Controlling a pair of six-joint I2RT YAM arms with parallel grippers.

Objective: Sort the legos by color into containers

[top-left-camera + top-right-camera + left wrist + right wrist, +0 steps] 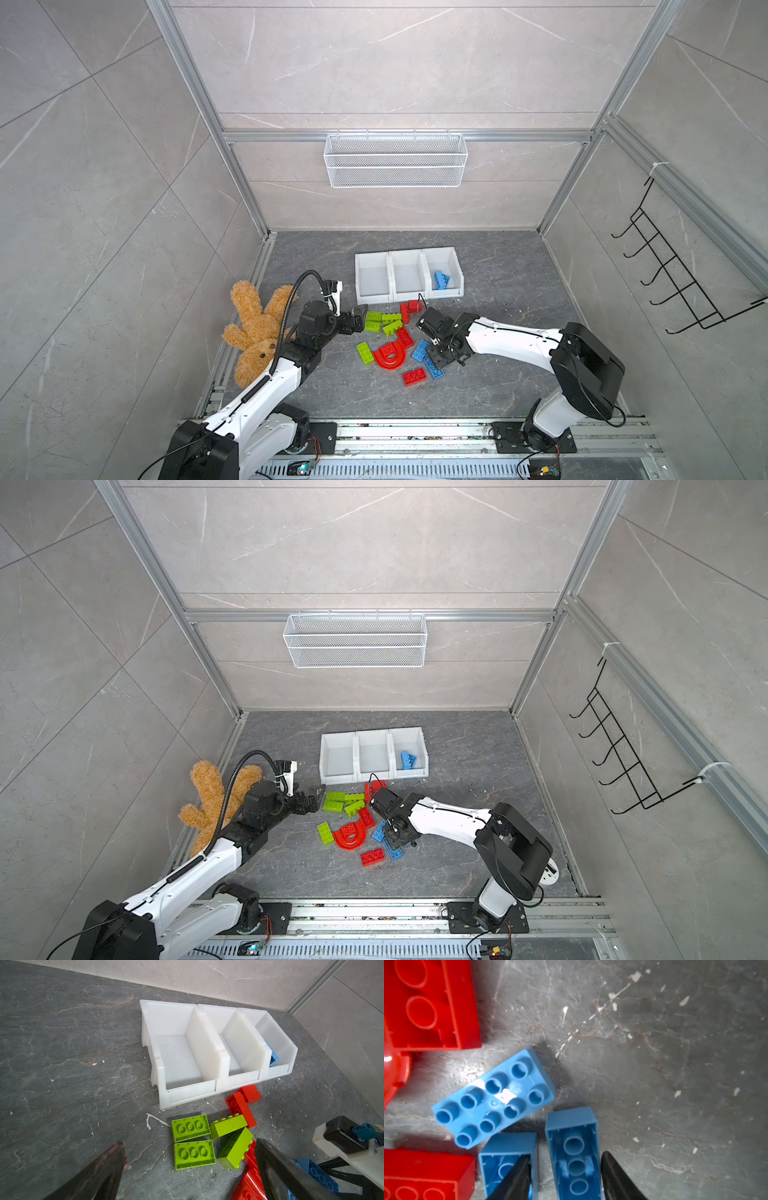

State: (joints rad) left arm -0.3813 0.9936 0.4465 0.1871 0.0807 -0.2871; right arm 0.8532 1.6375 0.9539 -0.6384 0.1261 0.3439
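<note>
Nearest your edge of the desk a lone red brick lies by itself. Just beyond it your right gripper points down over the blue pieces. Its fingers stand apart on either side of a hollow-side-up blue brick. A sliver of space shows between that brick and one finger, so nothing is clamped. That same finger sits over a second blue brick, also hollow side up and just beside the first. A third blue brick lies studs up at an angle, close against those two.

Left of the blue pieces sits the large red arch. A lime green brick lies just beside it on its left, and a red brick rests against its far right end.

Farther on, four lime green bricks cluster together; in the left wrist view two of them lie flat with their hollow sides up. Your left gripper is at the left of this cluster, with its fingers spread wide and nothing between them. Two red bricks lie between the green cluster and the bins.

The three white bins stand joined in a row toward the far edge of the desk, with their lower lips facing you. A blue brick lies in the right-hand bin.

A brown plush toy lies along the left edge of the desk, partly behind your left arm. On the far wall hangs a white wire mesh basket.
</note>
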